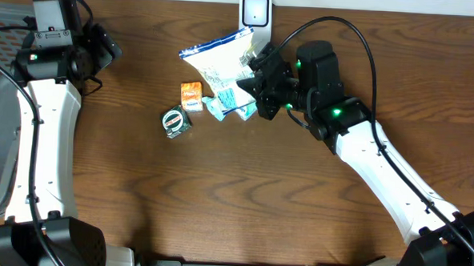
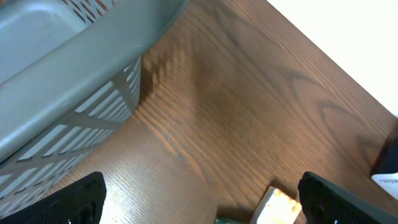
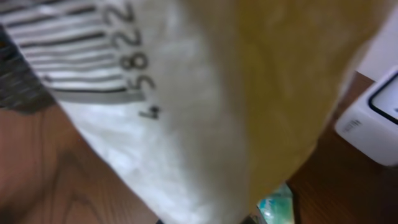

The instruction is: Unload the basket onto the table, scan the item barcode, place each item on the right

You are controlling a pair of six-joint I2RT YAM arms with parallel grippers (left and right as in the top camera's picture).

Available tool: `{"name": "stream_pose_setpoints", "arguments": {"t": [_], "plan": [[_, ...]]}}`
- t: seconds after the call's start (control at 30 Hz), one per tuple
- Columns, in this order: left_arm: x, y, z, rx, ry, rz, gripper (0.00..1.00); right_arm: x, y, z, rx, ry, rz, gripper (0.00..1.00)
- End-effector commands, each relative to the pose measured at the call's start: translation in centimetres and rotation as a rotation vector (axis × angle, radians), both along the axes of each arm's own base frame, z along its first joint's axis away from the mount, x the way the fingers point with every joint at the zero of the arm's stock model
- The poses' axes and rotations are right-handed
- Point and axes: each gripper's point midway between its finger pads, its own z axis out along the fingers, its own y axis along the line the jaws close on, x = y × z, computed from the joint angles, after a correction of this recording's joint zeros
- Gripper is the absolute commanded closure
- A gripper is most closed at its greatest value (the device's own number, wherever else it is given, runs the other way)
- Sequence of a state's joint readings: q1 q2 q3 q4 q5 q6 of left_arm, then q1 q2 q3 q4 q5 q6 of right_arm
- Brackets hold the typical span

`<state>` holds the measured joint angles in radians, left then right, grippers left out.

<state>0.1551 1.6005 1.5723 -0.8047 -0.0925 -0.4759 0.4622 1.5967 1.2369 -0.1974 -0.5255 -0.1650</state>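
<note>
My right gripper [image 1: 253, 84] is shut on the right side of a white and blue bag [image 1: 220, 56], which it holds tilted up beside the white scanner [image 1: 256, 12] at the table's back edge. In the right wrist view the bag [image 3: 205, 124] fills the frame and hides the fingers. Its barcode [image 3: 74, 50] shows at top left and the scanner [image 3: 373, 118] sits at the right. My left gripper [image 1: 112, 49] is open far to the left, with a small box and a bit of green showing between its fingertips [image 2: 68, 202].
An orange box [image 1: 191, 95], a square dark green box with a round label and a teal packet [image 1: 226, 108] lie on the table below the bag. A grey slatted basket [image 2: 74, 56] stands at the left edge, close to my left gripper.
</note>
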Motion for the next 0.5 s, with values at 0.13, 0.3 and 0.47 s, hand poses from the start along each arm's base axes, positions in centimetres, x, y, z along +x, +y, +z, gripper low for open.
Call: {"name": "stream_pose_setpoints", "arguments": {"t": [0.13, 0.3, 0.47], "plan": [[0.2, 0.2, 0.6, 0.003, -0.016, 0.020, 0.02, 2.7, -3.0, -0.4, -0.082, -0.018, -0.202, 0.99], [0.1, 0.2, 0.6, 0.003, -0.016, 0.020, 0.02, 6.0, -10.5, -2.5, -0.315, -0.050, -0.576, 0.99], [0.1, 0.2, 0.6, 0.003, -0.016, 0.020, 0.02, 7.0, -19.6, -3.4, -0.654, -0.137, -0.991, 0.99]]}}
